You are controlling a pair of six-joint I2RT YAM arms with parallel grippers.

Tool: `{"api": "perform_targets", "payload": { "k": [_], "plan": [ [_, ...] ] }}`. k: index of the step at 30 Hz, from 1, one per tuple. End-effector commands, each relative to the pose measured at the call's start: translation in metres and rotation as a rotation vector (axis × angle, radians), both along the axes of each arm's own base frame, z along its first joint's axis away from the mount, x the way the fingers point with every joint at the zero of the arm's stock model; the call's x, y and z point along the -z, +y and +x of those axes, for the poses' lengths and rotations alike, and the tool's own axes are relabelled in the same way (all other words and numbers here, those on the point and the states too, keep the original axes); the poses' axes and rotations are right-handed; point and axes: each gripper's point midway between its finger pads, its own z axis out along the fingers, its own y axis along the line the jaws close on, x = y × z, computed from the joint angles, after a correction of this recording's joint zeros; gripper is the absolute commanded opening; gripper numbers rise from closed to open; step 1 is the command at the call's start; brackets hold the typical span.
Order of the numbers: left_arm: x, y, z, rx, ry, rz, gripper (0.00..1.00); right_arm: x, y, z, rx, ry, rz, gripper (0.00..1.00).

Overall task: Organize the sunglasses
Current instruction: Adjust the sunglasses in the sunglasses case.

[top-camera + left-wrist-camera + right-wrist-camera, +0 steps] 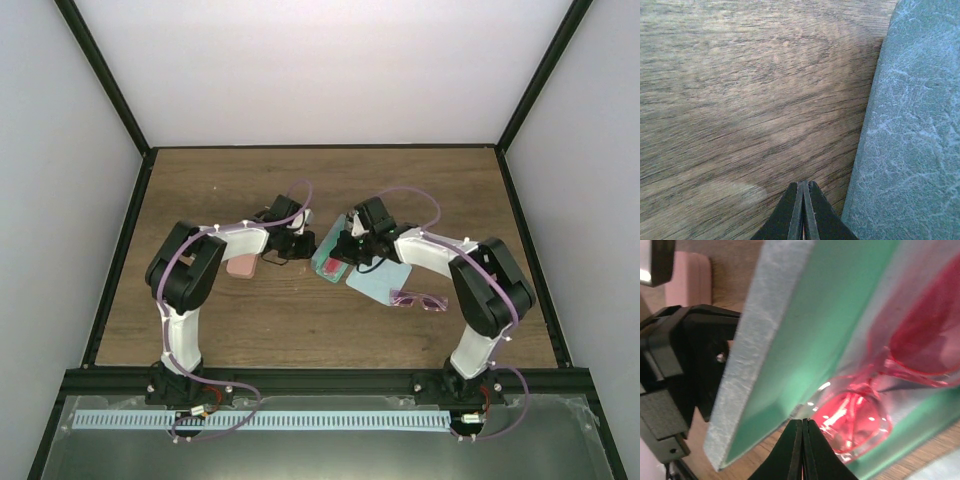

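A red-lensed pair of sunglasses (865,415) lies inside an open blue-grey case (755,340) with green lining (328,262). My right gripper (803,421) is shut with nothing between its fingers, its tips just in front of the nearest red lens (350,245). My left gripper (804,184) is also shut and empty, low over the wood right beside the case's blue-grey outer shell (910,125); from above it sits at the case's left side (292,240). A pinkish-purple pair of sunglasses (420,300) lies on the table under the right forearm.
A pink case (243,264) lies left of the left gripper, also seen in the right wrist view (687,282). A pale blue cloth (380,282) lies beside the open case. Black frame rails (120,250) border the wooden table (300,330).
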Motion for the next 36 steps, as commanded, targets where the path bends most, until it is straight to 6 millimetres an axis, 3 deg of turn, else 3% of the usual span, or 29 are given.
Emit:
{"api": "perform_targets", "payload": {
  "k": [1,5,12,16,23,31,36],
  "plan": [
    [0.028,0.015,-0.014,-0.001,0.074,0.086,0.04,-0.020,0.024,0.010,-0.066,-0.051,0.140,0.01],
    [0.028,0.016,-0.015,0.002,0.075,0.089,0.04,0.000,0.024,0.009,-0.064,-0.006,0.142,0.01],
    [0.027,0.018,-0.016,0.002,0.069,0.099,0.04,0.043,0.001,0.004,0.006,0.091,0.012,0.01],
    [0.027,0.017,-0.015,0.002,0.070,0.093,0.04,0.052,-0.005,0.001,0.011,0.109,0.006,0.01],
    [0.028,0.018,-0.016,0.001,0.070,0.097,0.04,0.027,0.001,0.010,-0.002,0.056,0.040,0.01],
    [0.027,0.018,-0.016,-0.006,0.067,0.093,0.04,-0.033,-0.007,0.029,0.051,-0.074,0.109,0.01],
    [0.027,0.018,-0.016,-0.010,0.068,0.089,0.04,-0.033,-0.024,0.040,0.091,-0.066,0.115,0.01]
  ]
}}
